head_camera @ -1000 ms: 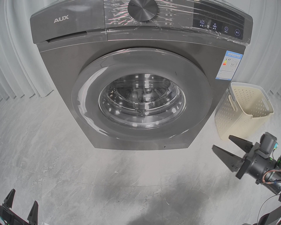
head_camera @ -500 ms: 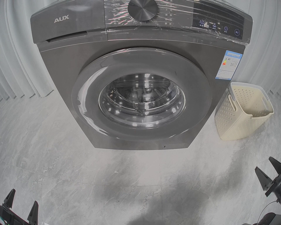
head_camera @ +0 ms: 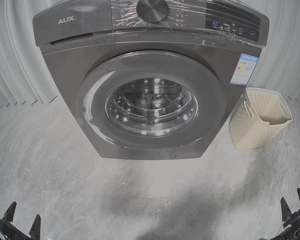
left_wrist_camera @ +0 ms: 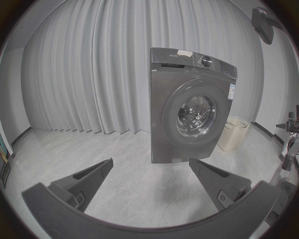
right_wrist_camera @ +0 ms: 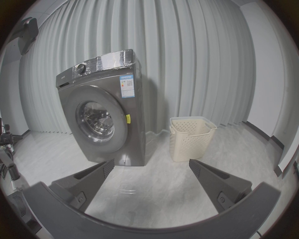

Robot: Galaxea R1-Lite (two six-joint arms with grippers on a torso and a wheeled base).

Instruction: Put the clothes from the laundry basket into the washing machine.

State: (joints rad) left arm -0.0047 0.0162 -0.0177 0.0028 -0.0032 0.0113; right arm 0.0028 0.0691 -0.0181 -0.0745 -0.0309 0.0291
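The left gripper [head_camera: 23, 215] hangs low at the head view's bottom left corner, its two dark fingers [left_wrist_camera: 93, 174] spread wide and holding nothing, with grey marbled floor [head_camera: 93, 187] under it. The right gripper [head_camera: 291, 201] sits at the bottom right corner, also spread wide and holding nothing; in its wrist view its fingers [right_wrist_camera: 218, 180] frame the floor in front of the basket [head_camera: 250, 131]. Both grippers are well apart from the washer [head_camera: 150, 62] and the basket. The basket is cream plastic with perforated walls and slot handles. It stands upright on the floor at the washer's right front corner, near it but not touching, and its inner walls show from above. The washer is a grey front loader facing the robot. Its round door [head_camera: 93, 103] is shut, and the steel drum shows behind the glass [head_camera: 151, 107]; whether any clothes lie inside I cannot tell. A small yellow tag [right_wrist_camera: 128, 118] sits on the door's rim on the basket side. On top are a drawer [head_camera: 72, 26] on the left, a dial [head_camera: 152, 10] in the middle and a dark panel [head_camera: 232, 26] on the right, the last two under clear film. A blue-edged label [head_camera: 244, 69] is stuck on the upper right of the front. Pale pleated curtains [head_camera: 18, 62] hang behind the washer and the basket.
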